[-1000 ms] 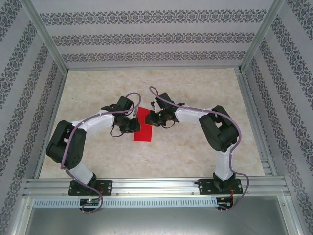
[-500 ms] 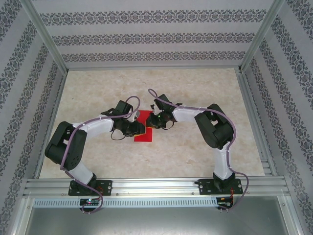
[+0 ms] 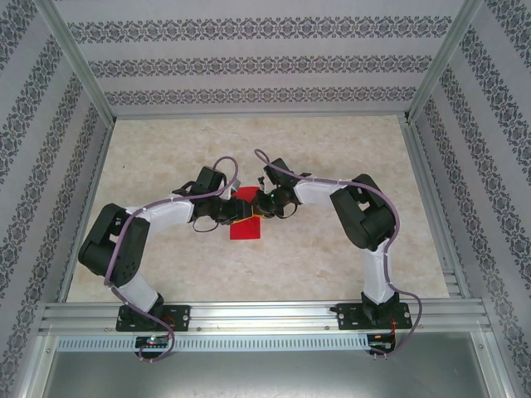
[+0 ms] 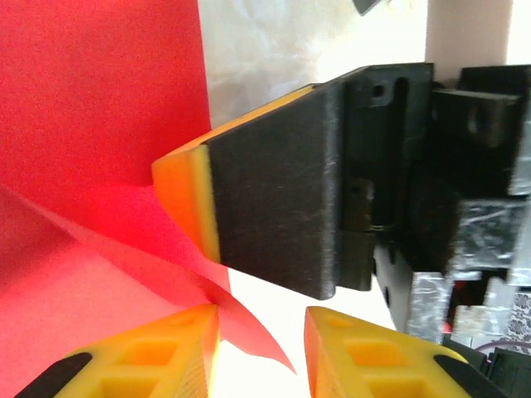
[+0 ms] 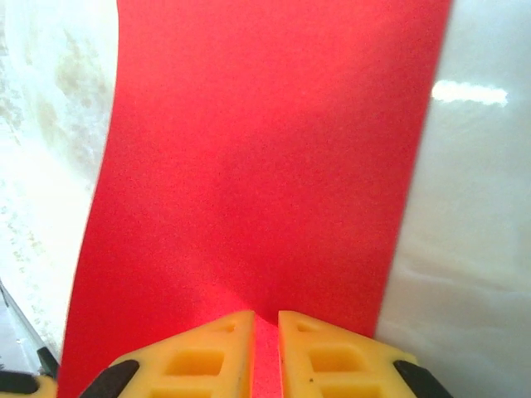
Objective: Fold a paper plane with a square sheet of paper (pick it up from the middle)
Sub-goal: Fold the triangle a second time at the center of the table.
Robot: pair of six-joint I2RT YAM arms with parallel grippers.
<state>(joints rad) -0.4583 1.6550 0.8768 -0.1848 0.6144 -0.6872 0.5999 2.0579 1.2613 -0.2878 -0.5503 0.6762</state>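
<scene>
Pressing on the paper (image 5: 257, 166) with the right gripper (image 5: 265, 327), left gripper (image 4: 261, 322) jaws spread beside its raised flap, we are aiming to press that crease flat without tugging.

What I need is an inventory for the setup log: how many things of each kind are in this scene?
red sheet of paper: 1
grippers: 2 (left gripper, right gripper)
Total: 3
</scene>
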